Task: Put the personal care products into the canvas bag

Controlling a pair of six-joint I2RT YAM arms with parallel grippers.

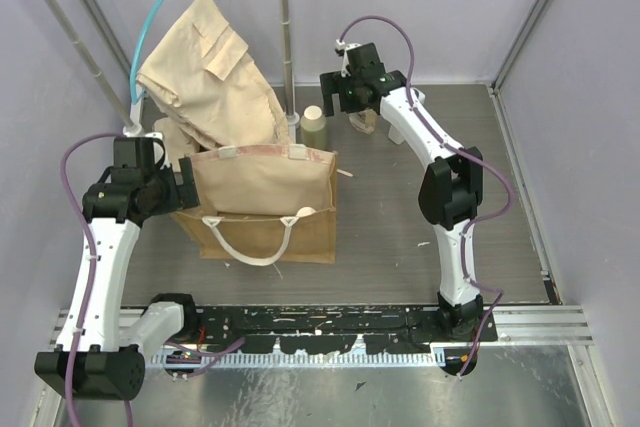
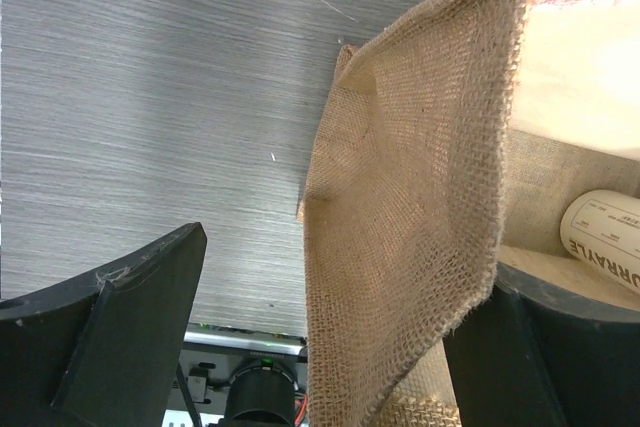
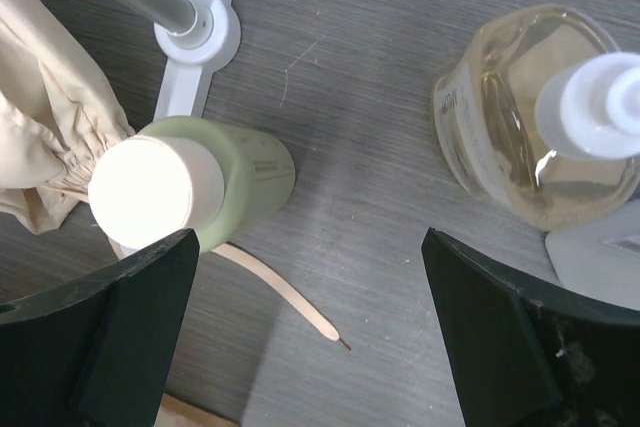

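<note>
The canvas bag [image 1: 262, 209] stands open at mid-table. My left gripper [image 1: 186, 183] is open and straddles the bag's left wall [image 2: 420, 197], one finger inside and one outside. A cream-beige bottle [image 2: 606, 233] lies inside the bag; its round cap [image 1: 307, 212] shows from above. The olive-green bottle [image 1: 314, 128] with a cream cap stands behind the bag and also shows in the right wrist view [image 3: 200, 182]. My right gripper [image 1: 362, 115] is open and empty above the table between the green bottle and the amber bottle [image 3: 540, 112]. A flat white corner [image 3: 600, 252] shows beside the amber bottle.
A beige garment [image 1: 205, 67] hangs on a teal hanger from a rack; the rack's pole [image 1: 286, 37] and white foot [image 3: 205, 22] stand just left of the green bottle. A cream strip [image 3: 285, 292] lies on the table. Purple walls close in both sides.
</note>
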